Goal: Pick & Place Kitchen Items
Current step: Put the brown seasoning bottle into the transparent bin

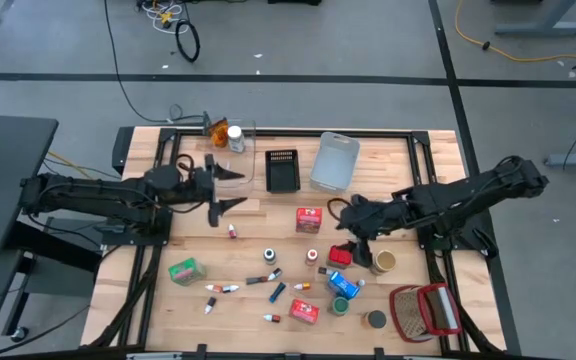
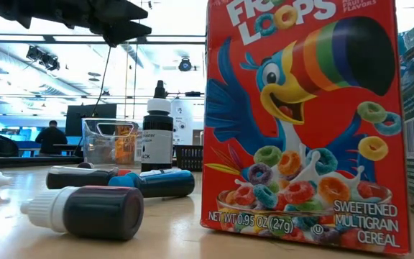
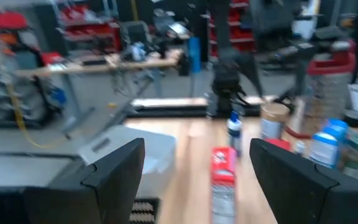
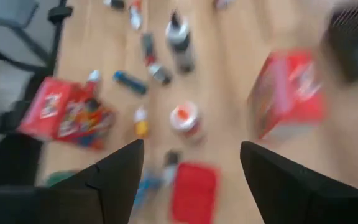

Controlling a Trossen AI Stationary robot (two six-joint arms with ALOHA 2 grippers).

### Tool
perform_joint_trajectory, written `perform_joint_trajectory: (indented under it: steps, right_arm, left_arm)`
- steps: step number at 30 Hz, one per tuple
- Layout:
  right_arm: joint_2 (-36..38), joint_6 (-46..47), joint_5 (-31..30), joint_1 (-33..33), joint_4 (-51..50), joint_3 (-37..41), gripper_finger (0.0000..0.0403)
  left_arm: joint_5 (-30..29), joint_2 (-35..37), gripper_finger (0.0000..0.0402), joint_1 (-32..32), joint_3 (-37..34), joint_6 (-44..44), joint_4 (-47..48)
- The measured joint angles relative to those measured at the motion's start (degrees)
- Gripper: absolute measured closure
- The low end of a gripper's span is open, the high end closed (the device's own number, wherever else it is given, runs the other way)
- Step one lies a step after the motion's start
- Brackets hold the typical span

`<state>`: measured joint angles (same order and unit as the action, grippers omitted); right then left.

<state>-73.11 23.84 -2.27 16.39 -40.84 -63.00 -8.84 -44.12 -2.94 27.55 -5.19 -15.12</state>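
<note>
left end effector fingers apart, empty, centre-left by clear bin | right end effector fingers apart above red box, centre-right, likely lining up a grasp | groceries scattered on counter

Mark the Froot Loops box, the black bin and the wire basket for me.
Froot Loops box [image 2: 300, 122]: low view, on the toucan printed on its front face.
Black bin [image 1: 282, 170]: high view, on its slatted floor.
Wire basket [image 1: 424, 311]: high view, on its red-and-white wire side.

Red cereal box — rainbow-beaked toucan
</note>
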Motion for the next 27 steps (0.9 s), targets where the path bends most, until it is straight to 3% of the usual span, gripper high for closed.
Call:
perform_joint_trajectory:
  steps: [5, 9, 16, 27]
  right_arm:
    - [-2.36, 8.63, 6.79, 1.82, -8.9, 0.09, 0.0126]
    - [-3.66, 9.23, 6.82, 3.29, -16.12, 0.09, 0.0126]
    - [-6.36, 15.46, 8.48, 4.29, -17.56, 0.09, 0.0124]
    - [-11.08, 16.36, 9.4, 5.43, -24.13, 0.13, 0.007]
  left_arm:
    - [-3.92, 0.0, 0.01, 0.0, 0.02, -3.62, -2.99]
    - [-5.24, 0.0, 0.01, 0.0, 0.02, -5.57, -2.98]
    - [-5.34, 0.0, 0.01, 0.0, 0.02, -5.31, -2.51]
    - [-5.31, -0.01, 0.01, 0.0, 0.02, -5.03, -2.23]
